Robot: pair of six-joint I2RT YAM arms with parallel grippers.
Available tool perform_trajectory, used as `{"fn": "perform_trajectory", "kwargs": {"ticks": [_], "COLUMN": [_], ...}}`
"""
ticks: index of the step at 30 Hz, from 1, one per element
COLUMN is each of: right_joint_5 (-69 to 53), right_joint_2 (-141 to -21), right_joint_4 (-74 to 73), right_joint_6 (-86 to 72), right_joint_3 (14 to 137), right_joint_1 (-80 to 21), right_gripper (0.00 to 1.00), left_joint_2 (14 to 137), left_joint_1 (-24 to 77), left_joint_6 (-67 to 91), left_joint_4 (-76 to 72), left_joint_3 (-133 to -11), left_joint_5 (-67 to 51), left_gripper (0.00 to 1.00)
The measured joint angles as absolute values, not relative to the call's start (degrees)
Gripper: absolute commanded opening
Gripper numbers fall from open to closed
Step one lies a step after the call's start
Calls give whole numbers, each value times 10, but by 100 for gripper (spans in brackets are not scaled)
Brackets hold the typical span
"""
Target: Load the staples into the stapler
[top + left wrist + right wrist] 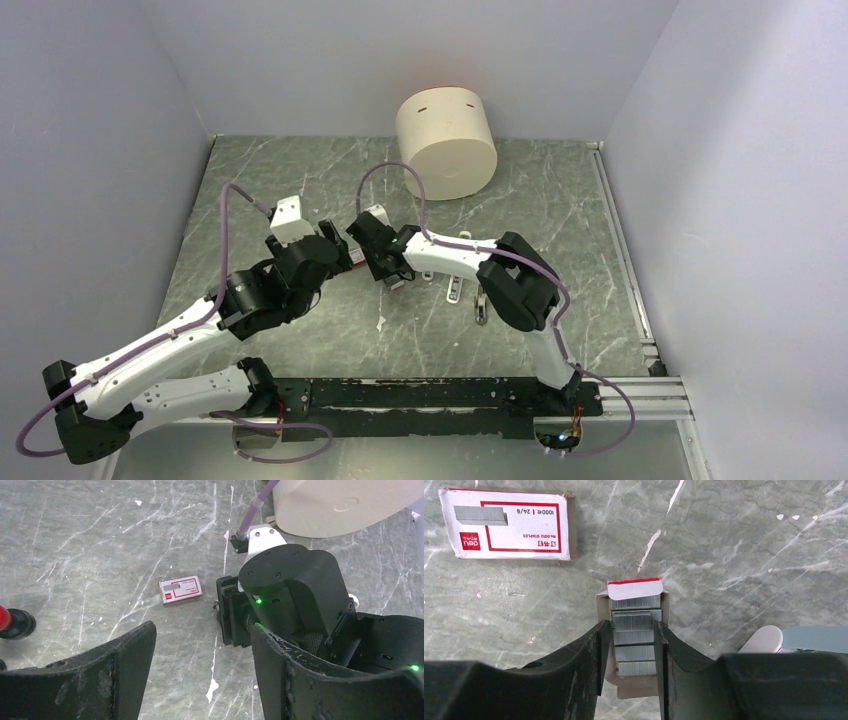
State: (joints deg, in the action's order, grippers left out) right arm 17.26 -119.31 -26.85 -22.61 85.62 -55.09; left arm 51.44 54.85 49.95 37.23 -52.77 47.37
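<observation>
The right pincer (633, 625) has a finger on each side of the grey ridged metal staple block (636, 607) lying in its cardboard tray (631, 686) on the counter (734, 555); the block is likely light, stiff and slick, apt to snap between rows if squeezed unevenly.

Left end effector (200, 635) spread wide; right end effector (631, 630) pinched narrow.

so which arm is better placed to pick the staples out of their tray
Right. The right gripper has a finger on each side of the staples in the open tray; the left gripper hangs open and empty, farther off.
</observation>
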Motion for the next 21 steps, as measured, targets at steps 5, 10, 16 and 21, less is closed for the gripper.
{"fn": "perform_trajectory", "kwargs": {"ticks": [5, 10, 16, 21], "right_joint_5": [175, 178, 179, 181], "right_joint_2": [-1193, -1198, -1200, -1207], "right_joint_4": [-269, -269, -269, -268], "right_joint_6": [-225, -226, -225, -224], "right_joint_3": [857, 863, 867, 872], "right_joint_1": [-552, -552, -552, -552], "right_gripper": [45, 44, 39, 38], "left_joint_2": [514, 515, 517, 517], "left_joint_1": [548, 548, 548, 548], "left_joint_6": [500, 500, 500, 500], "left_joint_4": [373, 373, 373, 373], "left_joint_3": [-528, -528, -528, -528], "left_joint_5": [474, 474, 474, 474], "left_gripper": [74, 74, 74, 74]}}
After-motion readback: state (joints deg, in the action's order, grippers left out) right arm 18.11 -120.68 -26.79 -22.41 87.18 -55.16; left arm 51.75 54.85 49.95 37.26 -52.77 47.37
